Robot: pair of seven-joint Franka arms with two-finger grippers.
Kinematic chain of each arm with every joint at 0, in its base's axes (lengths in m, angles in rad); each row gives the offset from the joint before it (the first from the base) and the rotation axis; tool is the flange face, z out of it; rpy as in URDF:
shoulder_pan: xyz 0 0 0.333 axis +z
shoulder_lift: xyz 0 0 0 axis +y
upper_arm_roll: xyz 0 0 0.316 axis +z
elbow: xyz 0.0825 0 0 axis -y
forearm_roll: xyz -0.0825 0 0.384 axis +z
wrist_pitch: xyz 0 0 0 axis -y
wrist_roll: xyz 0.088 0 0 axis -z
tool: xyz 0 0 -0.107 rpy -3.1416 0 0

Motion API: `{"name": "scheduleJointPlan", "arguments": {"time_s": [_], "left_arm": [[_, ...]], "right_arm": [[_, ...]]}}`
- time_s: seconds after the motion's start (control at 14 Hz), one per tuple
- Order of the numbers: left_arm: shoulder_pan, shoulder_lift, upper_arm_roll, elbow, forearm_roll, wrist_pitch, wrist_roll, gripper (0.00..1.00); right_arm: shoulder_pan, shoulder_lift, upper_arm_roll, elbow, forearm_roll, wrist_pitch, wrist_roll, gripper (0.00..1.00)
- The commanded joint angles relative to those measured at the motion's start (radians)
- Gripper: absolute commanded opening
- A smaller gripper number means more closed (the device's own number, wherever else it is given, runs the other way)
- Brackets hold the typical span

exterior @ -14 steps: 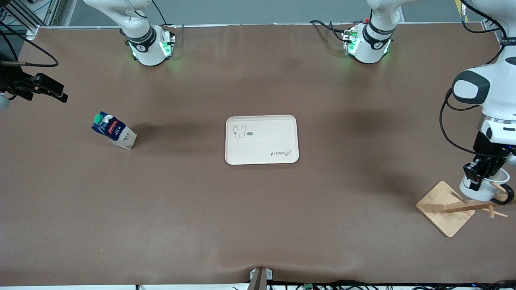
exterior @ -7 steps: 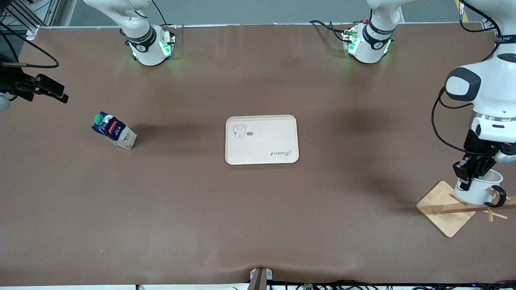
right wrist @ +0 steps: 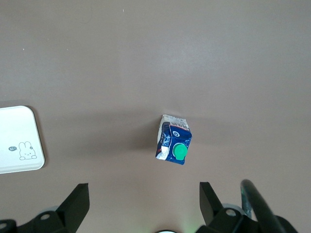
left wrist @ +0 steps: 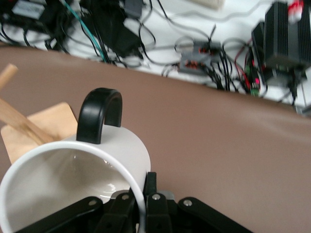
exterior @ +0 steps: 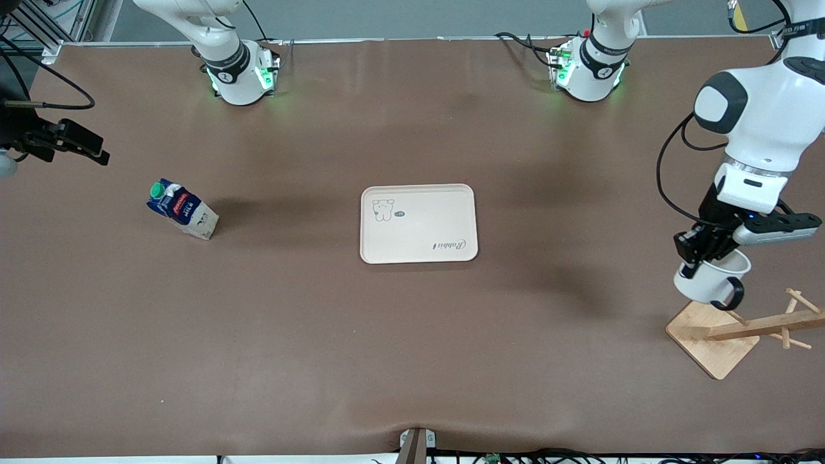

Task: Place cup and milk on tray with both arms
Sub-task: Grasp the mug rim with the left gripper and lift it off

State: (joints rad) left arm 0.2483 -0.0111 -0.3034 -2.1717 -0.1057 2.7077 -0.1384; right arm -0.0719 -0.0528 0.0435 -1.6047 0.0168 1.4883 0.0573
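The white cup with a black handle hangs in the air, just above the wooden rack's base. My left gripper is shut on its rim; the left wrist view shows one finger inside and one outside the cup. The blue milk carton with a green cap stands on the table toward the right arm's end. My right gripper is open and empty, up over the table's edge at that end; its wrist view shows the milk below. The cream tray lies empty at mid-table.
A wooden rack with a square base and slanted pegs stands toward the left arm's end, nearer to the front camera than the tray; its base shows in the left wrist view. Cables and boxes lie off the table's edge.
My left gripper has lifted the cup off the rack's peg and carried it up and a little toward the tray. The right arm, the milk and the tray have not moved.
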Motion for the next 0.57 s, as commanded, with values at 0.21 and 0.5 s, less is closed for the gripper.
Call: {"name": "scheduleJointPlan", "arguments": {"time_s": [0.21,0.5], "left_arm": [[0.003,-0.018,-0.127,0.101,-0.019,-0.339,-0.091,0.00],[0.000,0.029,-0.227,0.167,-0.015,-0.466,-0.226,0.00]], "right_arm": [[-0.015,0.014,0.010,0.025,-0.003,-0.010,-0.004,1.00],[-0.014,0.014,0.012,0.025,-0.003,-0.008,-0.002,1.00]]}}
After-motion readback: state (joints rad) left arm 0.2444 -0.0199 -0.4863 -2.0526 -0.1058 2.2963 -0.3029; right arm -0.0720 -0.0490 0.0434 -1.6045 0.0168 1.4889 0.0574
